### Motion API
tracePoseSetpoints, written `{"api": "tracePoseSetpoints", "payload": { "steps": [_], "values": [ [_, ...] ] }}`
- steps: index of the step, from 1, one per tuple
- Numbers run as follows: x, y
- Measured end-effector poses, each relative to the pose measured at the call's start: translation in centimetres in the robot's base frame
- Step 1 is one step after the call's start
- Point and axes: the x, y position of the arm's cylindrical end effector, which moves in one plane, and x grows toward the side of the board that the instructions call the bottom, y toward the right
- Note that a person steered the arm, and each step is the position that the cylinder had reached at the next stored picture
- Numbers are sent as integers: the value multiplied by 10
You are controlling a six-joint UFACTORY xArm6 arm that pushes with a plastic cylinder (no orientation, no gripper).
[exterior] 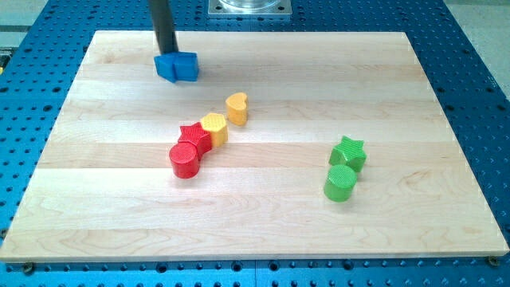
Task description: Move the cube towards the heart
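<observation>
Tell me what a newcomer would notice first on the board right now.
First, the dark rod at the view's top left, my tip pressed against the blue blocks huddled there. Next, a diagonal chain mid-board: yellow heart, yellow block, red star, red cylinder. At the view's right, the green star sits just above the green cylinder.
</observation>
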Motion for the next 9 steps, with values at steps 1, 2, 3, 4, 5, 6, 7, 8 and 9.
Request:
{"api": "tracePoseSetpoints", "payload": {
  "steps": [1,2,3,4,5,6,7,8,9],
  "values": [
    [3,11],
    [4,32],
    [34,53],
    [44,34],
    [48,53],
    [46,89],
    [69,89],
    [69,85],
    [71,87]
  ]
}}
